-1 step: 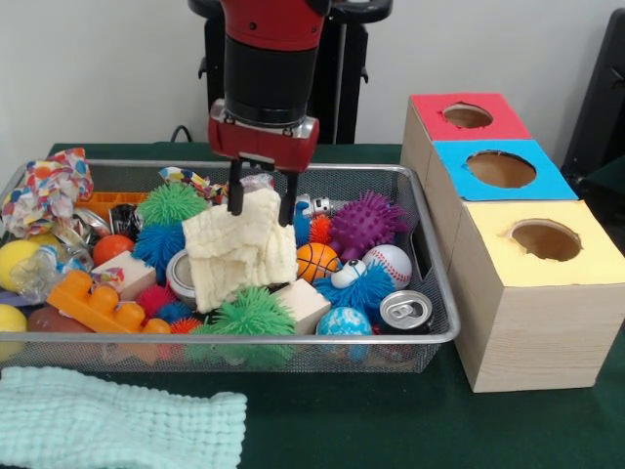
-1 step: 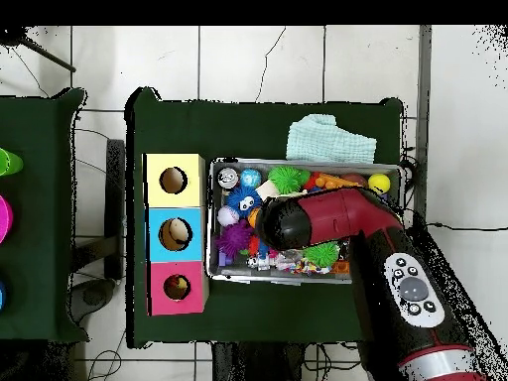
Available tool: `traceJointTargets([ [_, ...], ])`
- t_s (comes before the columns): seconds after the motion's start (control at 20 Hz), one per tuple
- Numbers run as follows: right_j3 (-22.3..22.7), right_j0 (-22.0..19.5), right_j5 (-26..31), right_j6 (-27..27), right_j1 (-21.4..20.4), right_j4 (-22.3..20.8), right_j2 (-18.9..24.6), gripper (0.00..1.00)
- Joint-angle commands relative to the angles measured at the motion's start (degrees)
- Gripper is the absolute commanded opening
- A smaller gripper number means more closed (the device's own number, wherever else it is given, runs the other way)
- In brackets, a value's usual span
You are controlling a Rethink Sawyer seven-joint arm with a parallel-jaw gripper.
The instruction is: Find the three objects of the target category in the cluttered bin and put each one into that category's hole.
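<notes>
While the gripper (image 1: pixel 262 205) is open around the cream cloth's top edge, the cloth lies lengthwise in the bin (image 1: pixel 430 256), left of the holed boxes (image 1: pixel 527 283).

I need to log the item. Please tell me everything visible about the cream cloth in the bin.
The cream cloth looks like soft terry fabric, crumpled and lying in folds. Its top edge is between the tool's two open dark fingers. Its lower part reaches down among the toys in the wire bin, by a green spiky ball.
</notes>
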Motion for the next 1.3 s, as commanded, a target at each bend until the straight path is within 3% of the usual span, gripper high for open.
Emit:
traceJointTargets([
  [0.05, -0.12, 8.22, 10.18, 6.14, -6.76, 3.65, -3.76, 1.0],
  [0.4, -2.13, 11.32, 11.35, 6.35, -5.57, 6.67, -6.31, 1.0],
  [0.65, -0.4, 12.98, 9.12, 6.47, -5.36, 7.46, -7.86, 1.0],
  [1.3, 1.15, 9.59, 1.66, 1.86, -1.84, 7.75, -7.82, 1.0],
])
